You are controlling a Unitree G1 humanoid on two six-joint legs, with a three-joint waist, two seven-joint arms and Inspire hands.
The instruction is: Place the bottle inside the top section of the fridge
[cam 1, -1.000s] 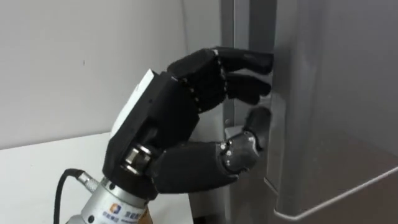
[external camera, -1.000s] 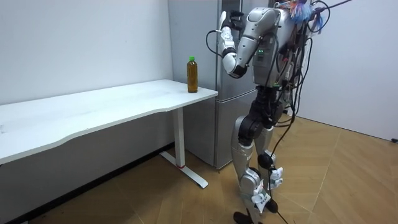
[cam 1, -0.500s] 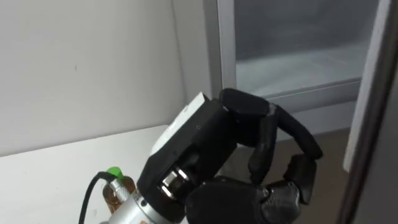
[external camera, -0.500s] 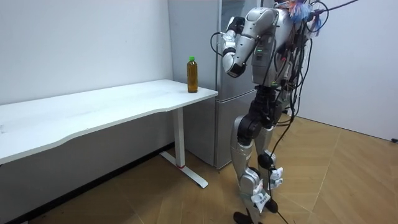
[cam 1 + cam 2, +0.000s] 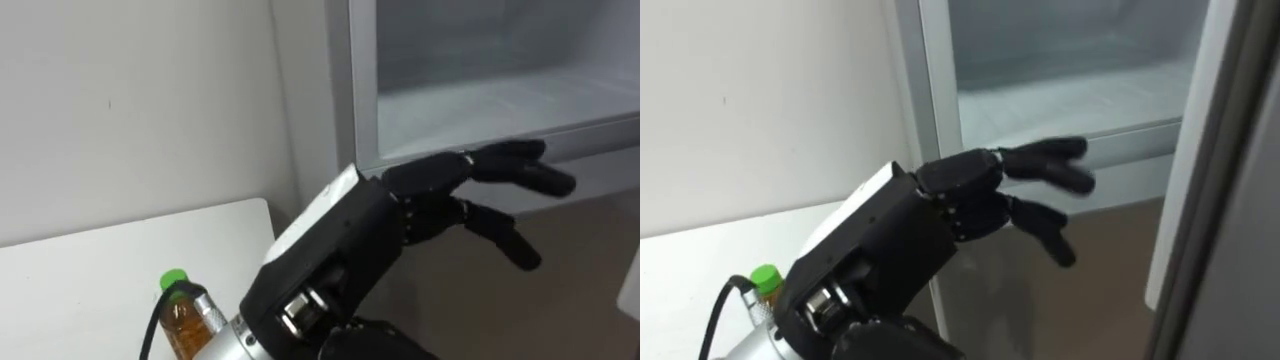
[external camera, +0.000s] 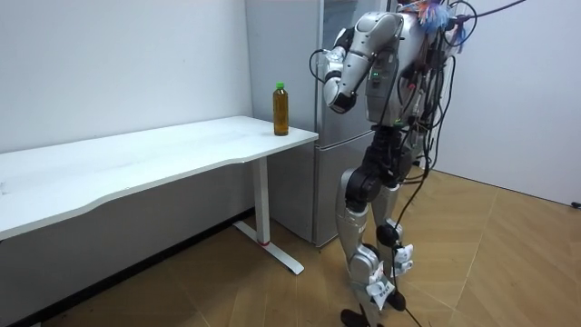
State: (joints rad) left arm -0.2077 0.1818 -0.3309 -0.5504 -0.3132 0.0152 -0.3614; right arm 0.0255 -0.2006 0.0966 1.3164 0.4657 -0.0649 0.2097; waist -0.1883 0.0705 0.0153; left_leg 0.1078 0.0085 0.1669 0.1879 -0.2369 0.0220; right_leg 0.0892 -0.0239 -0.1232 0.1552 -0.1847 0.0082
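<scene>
The bottle (image 5: 188, 318), amber with a green cap, stands on the white table (image 5: 90, 270) at the lower left, near the table's corner by the fridge (image 6: 325, 163). It is the same bottle (image 6: 280, 109) that the room view shows upright at the table's end. My left hand (image 5: 440, 195) is raised in front of the open upper fridge compartment (image 5: 480, 100), fingers straight and spread, holding nothing. In the right eye view the left hand (image 5: 980, 195) hangs before the bare white shelf (image 5: 1060, 90). The bottle's lower part is hidden by my forearm.
The open fridge door (image 5: 1230, 150) stands at the right edge, close to my hand. A white wall (image 5: 140, 110) rises behind the table. In the room view I stand upright facing the fridge, beside the table's end, on a wooden floor (image 6: 472, 263).
My left hand was curled on the fridge door's edge; the door has swung open to the right. The hand has let go and its fingers have straightened. The view has shifted too.
</scene>
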